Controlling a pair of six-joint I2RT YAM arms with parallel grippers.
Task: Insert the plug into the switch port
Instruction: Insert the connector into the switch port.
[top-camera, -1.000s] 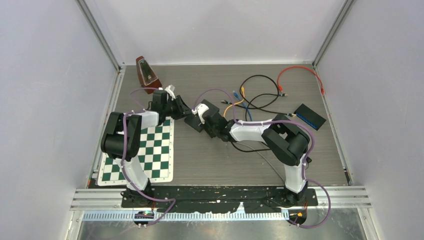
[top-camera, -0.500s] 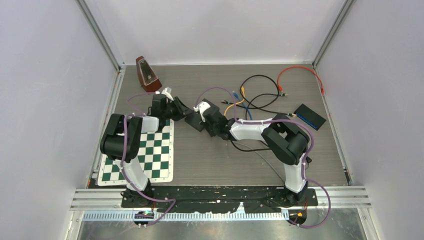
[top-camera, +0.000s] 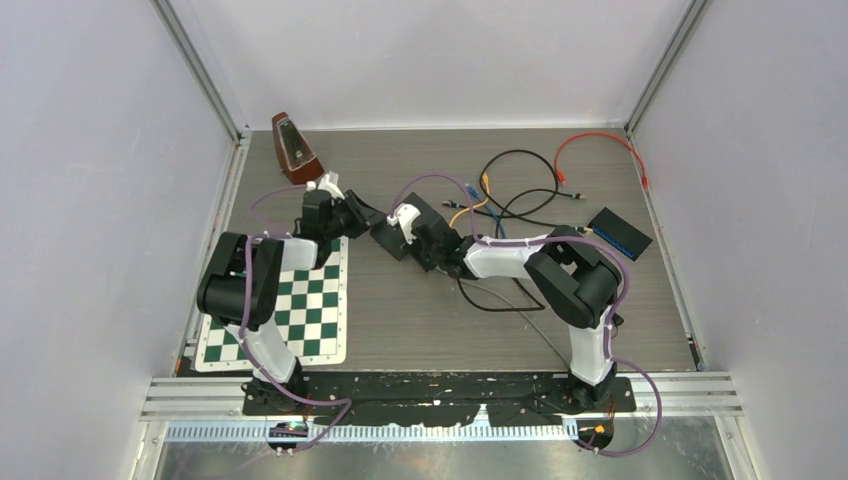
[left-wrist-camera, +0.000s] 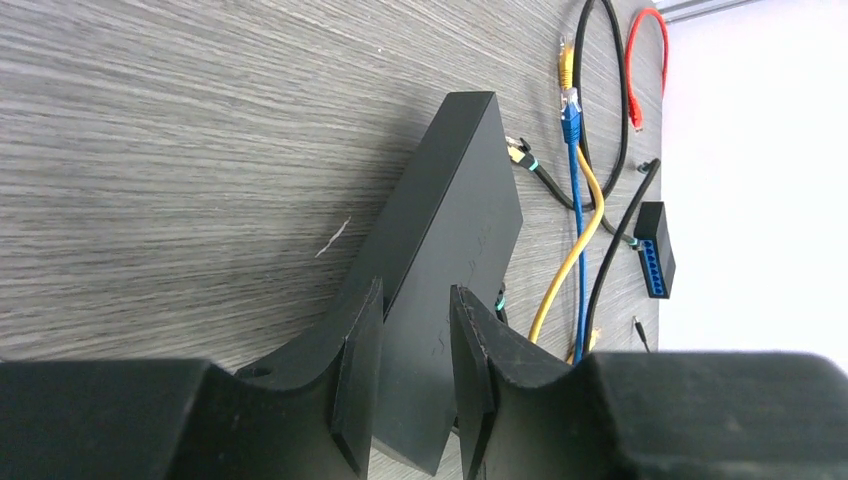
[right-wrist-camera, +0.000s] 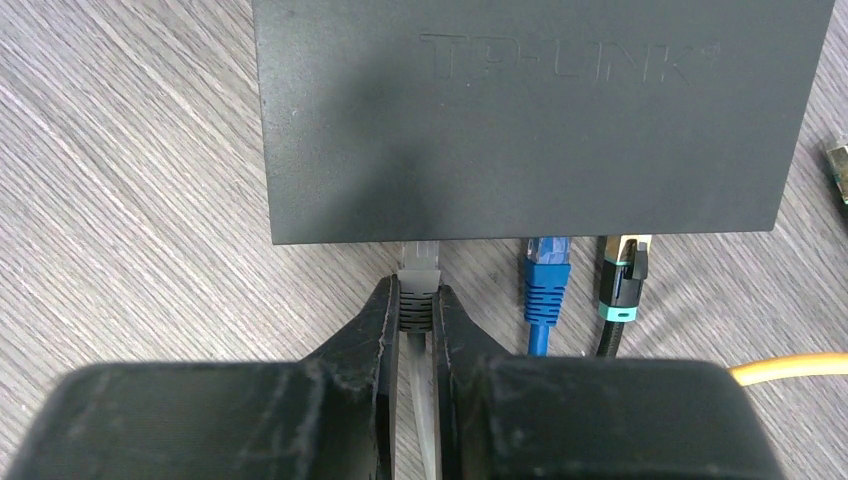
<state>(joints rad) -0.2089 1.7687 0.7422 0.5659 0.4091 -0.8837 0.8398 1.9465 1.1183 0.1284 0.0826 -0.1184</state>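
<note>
A black TP-LINK switch lies on the table, also seen in the top view and the left wrist view. My left gripper is shut on the switch's end. My right gripper is shut on a grey plug, whose tip is at the switch's front edge, in or at a port. A blue plug and a black plug with a teal ring sit in ports to its right. In the top view the grippers meet at the switch, left and right.
Loose black, yellow, blue and orange cables lie at the back. A second small black switch with blue ports is at the right. A green chessboard mat lies front left. A brown metronome stands back left.
The left gripper and the switch have shifted slightly toward the back; the black cable loop beside the right arm has moved too.
</note>
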